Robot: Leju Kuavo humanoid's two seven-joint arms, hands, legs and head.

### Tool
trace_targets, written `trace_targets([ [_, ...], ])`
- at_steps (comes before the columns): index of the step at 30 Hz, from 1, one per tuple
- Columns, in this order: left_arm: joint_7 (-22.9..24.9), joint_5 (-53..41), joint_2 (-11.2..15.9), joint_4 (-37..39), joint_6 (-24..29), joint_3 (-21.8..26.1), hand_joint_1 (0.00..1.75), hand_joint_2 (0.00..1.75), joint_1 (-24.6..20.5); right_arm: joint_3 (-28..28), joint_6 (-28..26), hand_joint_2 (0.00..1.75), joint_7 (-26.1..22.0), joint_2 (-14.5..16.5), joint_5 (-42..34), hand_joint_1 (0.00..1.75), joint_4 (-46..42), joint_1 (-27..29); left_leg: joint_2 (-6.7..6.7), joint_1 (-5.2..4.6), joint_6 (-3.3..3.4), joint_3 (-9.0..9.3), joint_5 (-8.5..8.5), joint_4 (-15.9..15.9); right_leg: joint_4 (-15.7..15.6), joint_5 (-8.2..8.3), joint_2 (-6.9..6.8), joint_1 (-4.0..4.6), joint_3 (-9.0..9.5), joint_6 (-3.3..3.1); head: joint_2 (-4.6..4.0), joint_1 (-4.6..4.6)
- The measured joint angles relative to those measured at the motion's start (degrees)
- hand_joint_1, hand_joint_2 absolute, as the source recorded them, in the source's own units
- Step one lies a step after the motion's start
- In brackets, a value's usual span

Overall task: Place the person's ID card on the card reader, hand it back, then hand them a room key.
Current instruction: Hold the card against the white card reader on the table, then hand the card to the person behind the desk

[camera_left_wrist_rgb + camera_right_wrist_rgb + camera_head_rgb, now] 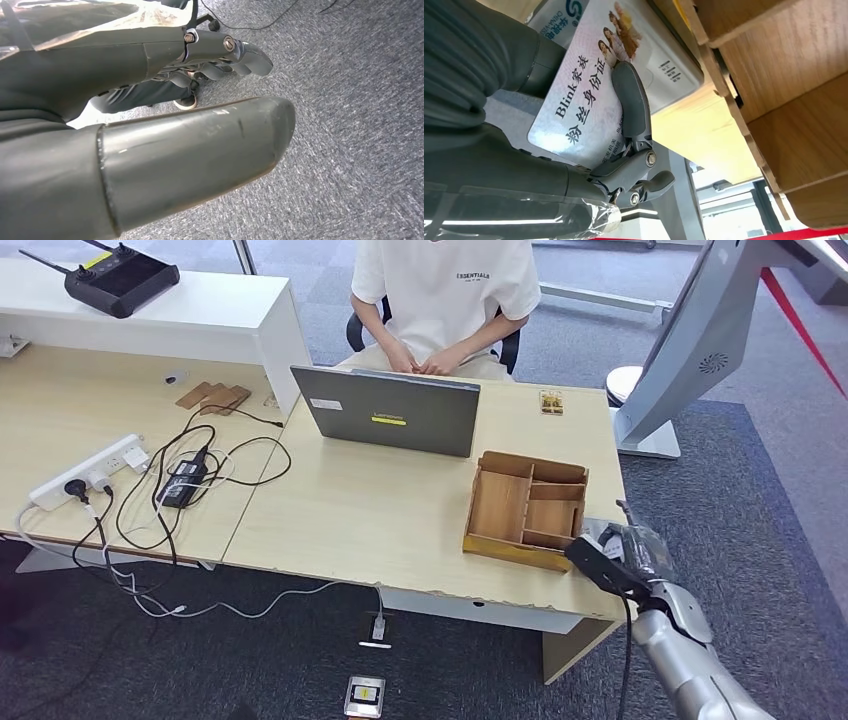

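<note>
My right hand [612, 558] is at the desk's front right corner, beside the wooden organiser box [527, 508]. In the right wrist view it pinches the ID card [584, 100], white with printed figures and Chinese text, between the thumb and a finger [631, 100]. The card lies over the pale card reader [669, 67], which sits against the box [774, 75]; I cannot tell whether they touch. A small patterned card [551, 402] lies on the desk's far right. The person [445, 300] sits behind the desk with hands together. My left hand [220, 55] hangs over the carpet, holding nothing.
An open grey laptop [390, 410] stands mid-desk facing the person. A power strip [90, 472] and tangled cables [190, 480] cover the left desk. A white stand's base [650, 430] is on the floor right of the desk. A remote controller [120, 280] lies on the white counter.
</note>
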Motion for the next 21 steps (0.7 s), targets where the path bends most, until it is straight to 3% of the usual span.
trace_targets([
  [9,-0.4,0.4,0.0,0.0,0.3,0.1,0.00,0.00,0.2,-2.2,-0.4,1.75,-1.9,1.4,-8.8,1.72,-4.0,-3.5,-0.03,0.00,-0.01,-0.11,0.02,0.0,0.0,0.03,0.00,0.00,-0.11,-0.02,0.00,0.01],
  [21,0.3,-1.4,-0.4,0.0,-0.3,0.1,0.00,0.00,-0.4,-3.4,-1.2,1.75,-1.7,3.3,-11.1,1.74,-9.1,-5.3,-0.03,0.00,-0.01,-0.13,0.02,0.0,0.0,0.03,0.00,0.00,-0.14,-0.02,0.00,0.00],
])
